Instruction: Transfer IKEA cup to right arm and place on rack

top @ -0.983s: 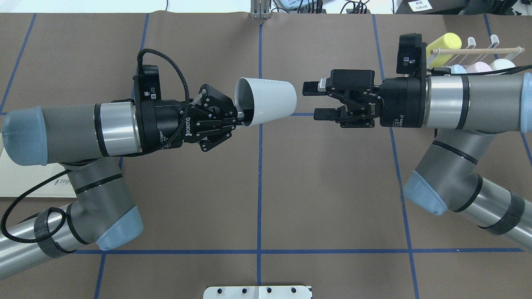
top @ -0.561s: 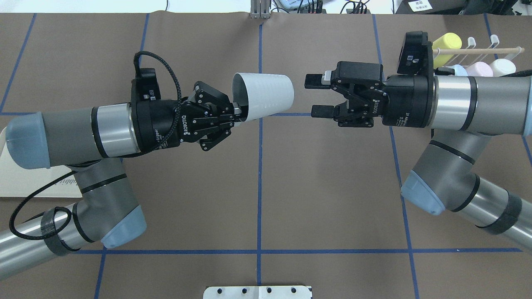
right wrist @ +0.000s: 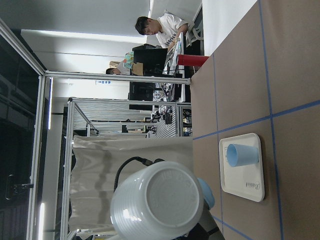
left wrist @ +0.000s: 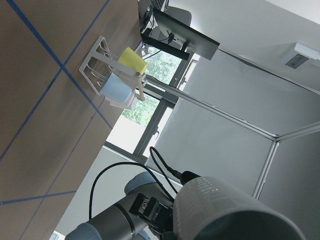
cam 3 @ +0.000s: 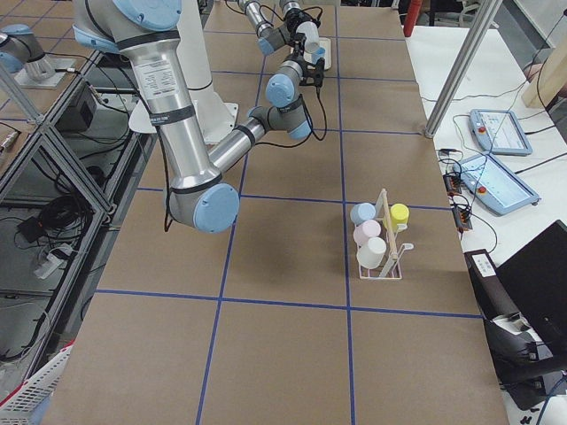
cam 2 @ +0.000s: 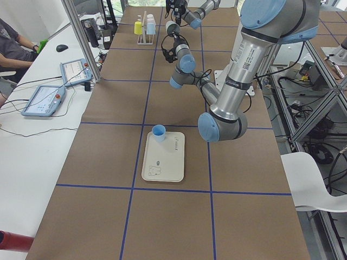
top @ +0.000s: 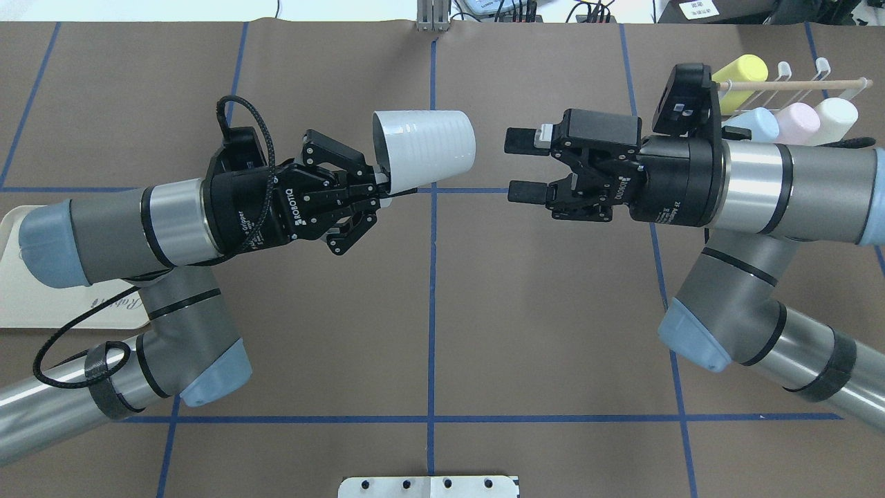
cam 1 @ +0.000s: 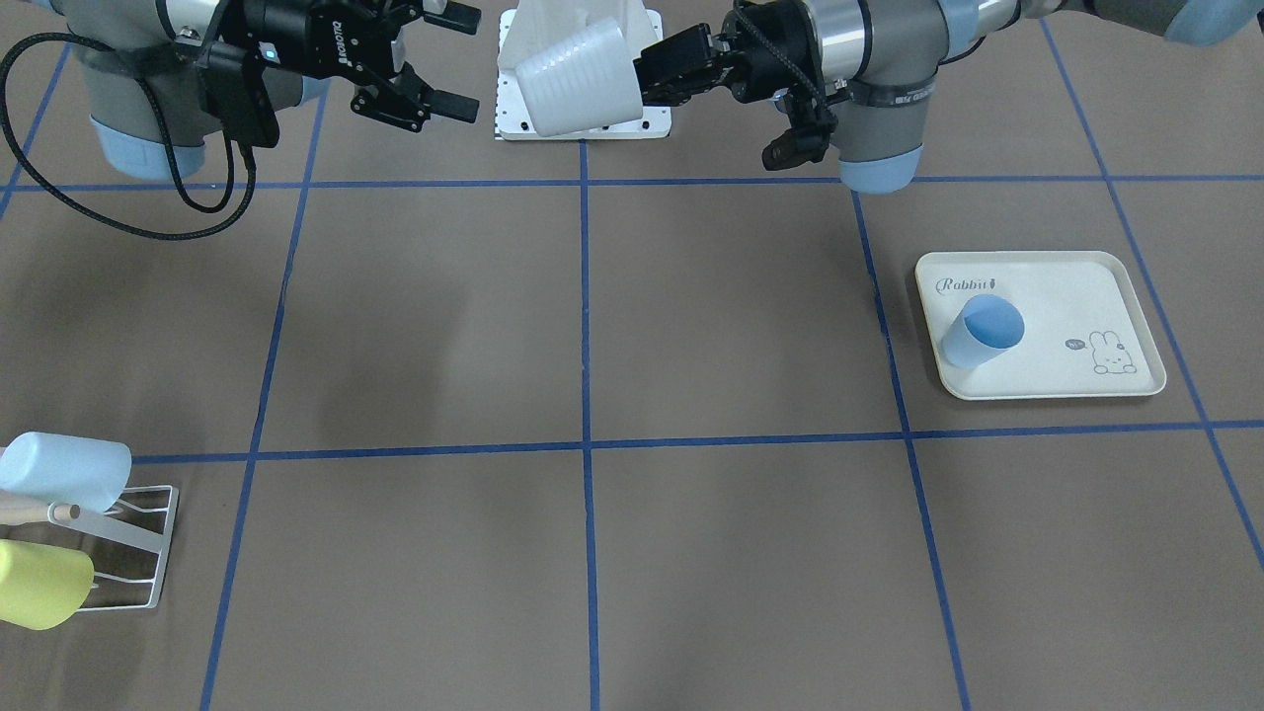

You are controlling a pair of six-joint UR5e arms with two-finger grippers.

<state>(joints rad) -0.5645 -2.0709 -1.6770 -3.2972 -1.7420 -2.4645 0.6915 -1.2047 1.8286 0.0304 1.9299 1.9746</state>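
Front-facing: left gripper (cam 1: 647, 74) at the view's top right, jaws clamped on the rim of the white IKEA cup (cam 1: 578, 84), which is held on its side in the air above the desk (cam 1: 731, 316). Right gripper (cam 1: 456, 59) at top left, jaws spread wide and empty, with a gap between them and the cup. Cream tray (cam 1: 1136, 296) on the desk with a blue cup (cam 1: 981, 333) standing in it. Rack (cam 1: 148, 553) at the lower left edge carries a light blue cup (cam 1: 64, 471) and a yellow cup (cam 1: 39, 585). Overhead: IKEA cup horizontal, mouth toward the left gripper, which pinches the rim. The cup's base points at the right gripper, near it but not touching. Rack sits behind the right arm, dowel (top: 795, 85) across it, pink cup (top: 798, 121) and cream cup (top: 835, 114) also on it. Exterior left: tray with blue cup near, both grippers too small to judge. Exterior right: rack near, four cups on it, IKEA cup far off between the arms. Left wrist: IKEA cup's ribbed wall fills the lower right, rack far beyond. Right wrist: IKEA cup's base faces the camera, tray with blue cup beyond.
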